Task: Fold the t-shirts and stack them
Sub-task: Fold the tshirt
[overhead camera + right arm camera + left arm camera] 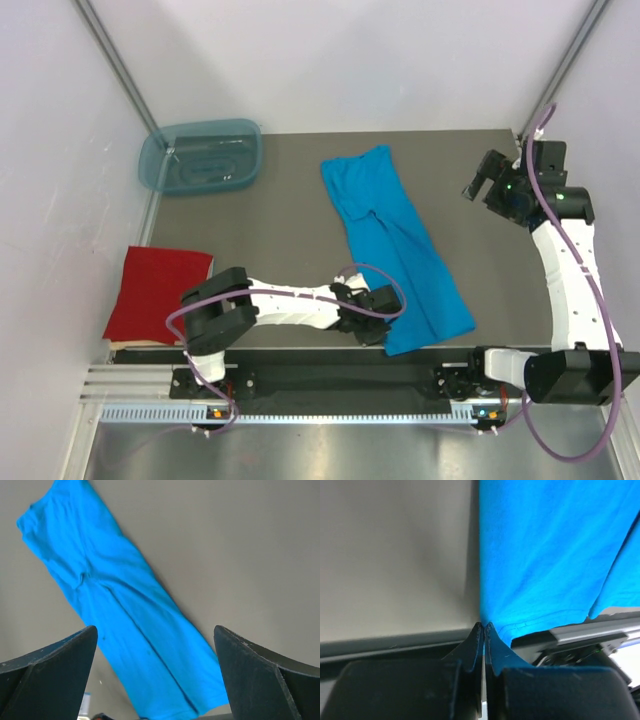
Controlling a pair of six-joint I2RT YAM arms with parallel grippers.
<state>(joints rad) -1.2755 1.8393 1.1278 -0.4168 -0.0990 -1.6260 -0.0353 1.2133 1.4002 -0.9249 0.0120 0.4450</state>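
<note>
Counter point(290, 200): grey mat, both arm bases along its near edge. Turquoise t-shirt point(390, 240): lies flat as a long narrow strip. Its long axis runs on a diagonal from far-centre, sleeve end, down to the near-right, where the hem meets the counter's near edge. Red t-shirt point(155, 290): already a flat folded rectangle at the near-left corner, well apart from the turquoise one. Left claw point(483, 626): pressed together, pinching the turquoise hem at its near-left corner, so the cloth stretches away from the tips along the strip's length, toward the far side. Right claw point(155, 630): spread wide, holding nothing, raised over the far-right of the counter and looking down on the strip from well apart. You have the left arm nearer by far; it is on the cloth, the right is not. Judgement: a cross-fold would carry the pinched hem along the long axis toward the sleeve end, so watch that the free near-right corner does not lag and skew the fold.
</note>
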